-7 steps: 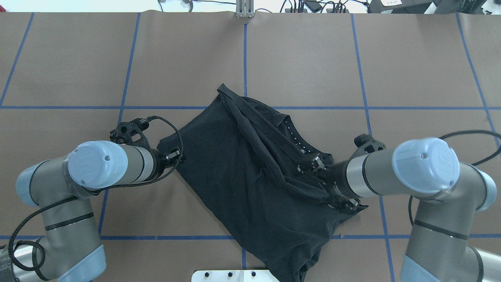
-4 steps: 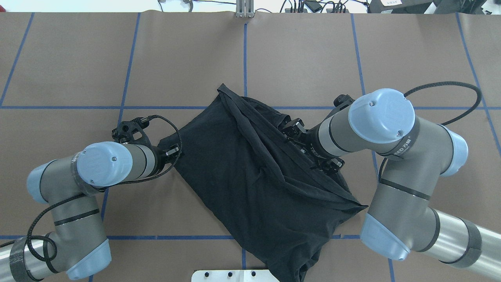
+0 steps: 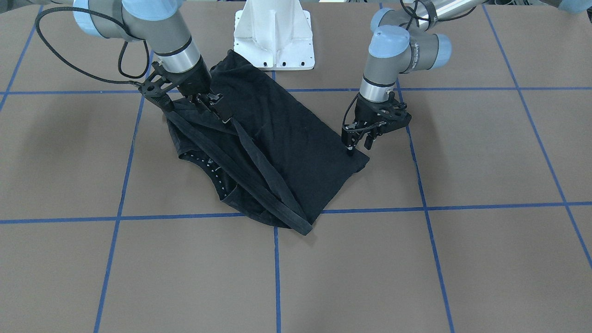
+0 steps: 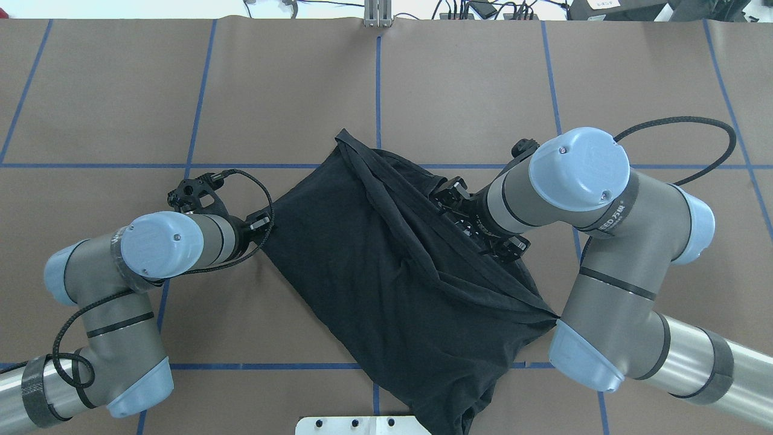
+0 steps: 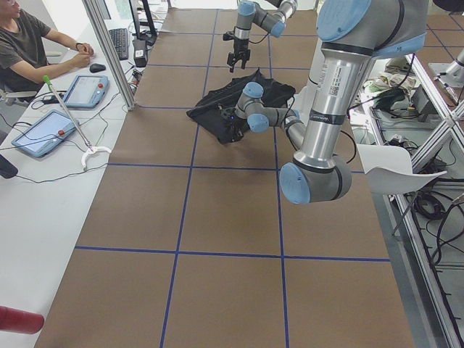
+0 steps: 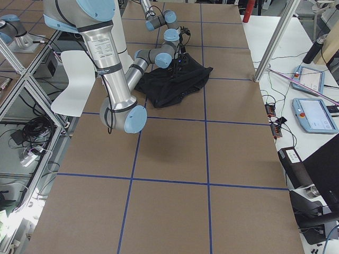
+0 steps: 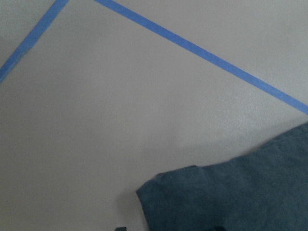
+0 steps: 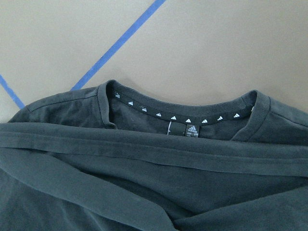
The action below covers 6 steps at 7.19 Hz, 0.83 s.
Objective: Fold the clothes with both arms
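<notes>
L gripper (image 3: 359,148) spread open, one tip touching t-shirt (image 3: 286,138) corner edge. R gripper (image 3: 216,109) looks open too, high over bunched folds, grasping nothing.

This is a robotics lab. Two robot arms (image 4: 580,175) stand at a table (image 3: 462,277) with a brown cover and a grid of blue tape lines (image 3: 277,277). Beside it a person (image 5: 29,43) sits at a white desk (image 5: 36,232) with control tablets (image 5: 85,90) and a keyboard (image 5: 118,42).
</notes>
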Each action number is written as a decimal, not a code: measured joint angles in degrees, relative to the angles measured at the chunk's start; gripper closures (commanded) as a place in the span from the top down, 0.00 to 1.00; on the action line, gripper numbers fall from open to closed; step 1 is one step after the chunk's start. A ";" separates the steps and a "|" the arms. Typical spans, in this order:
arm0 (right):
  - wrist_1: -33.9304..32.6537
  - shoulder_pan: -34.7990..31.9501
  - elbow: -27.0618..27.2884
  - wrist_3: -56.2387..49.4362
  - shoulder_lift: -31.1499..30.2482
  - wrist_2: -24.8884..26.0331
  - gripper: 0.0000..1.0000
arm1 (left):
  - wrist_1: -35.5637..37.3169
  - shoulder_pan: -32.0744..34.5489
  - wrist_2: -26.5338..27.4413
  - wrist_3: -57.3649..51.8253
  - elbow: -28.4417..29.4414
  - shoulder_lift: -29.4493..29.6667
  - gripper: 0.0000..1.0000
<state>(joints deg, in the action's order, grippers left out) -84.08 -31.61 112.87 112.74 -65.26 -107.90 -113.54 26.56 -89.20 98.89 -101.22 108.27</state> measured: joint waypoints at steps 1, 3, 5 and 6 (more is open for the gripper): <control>-0.07 -0.20 -0.13 -0.32 -0.07 0.07 1.00 | -1.95 0.16 0.11 0.04 1.51 0.10 0.03; -0.17 -1.31 -0.44 -2.07 -0.21 -0.03 1.00 | -3.57 0.67 0.15 -0.10 2.63 0.75 0.00; -0.25 -1.70 -0.73 -2.71 -0.34 -0.11 1.00 | -3.82 4.06 -0.03 -4.70 2.59 1.08 0.00; -0.32 -1.74 -0.77 -2.76 -0.48 -0.11 1.00 | -3.91 7.88 -0.21 -10.69 2.92 1.62 0.00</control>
<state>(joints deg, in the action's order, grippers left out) -84.40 -33.35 112.10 109.98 -65.74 -108.01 -117.45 34.45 -89.42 88.21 -98.30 109.89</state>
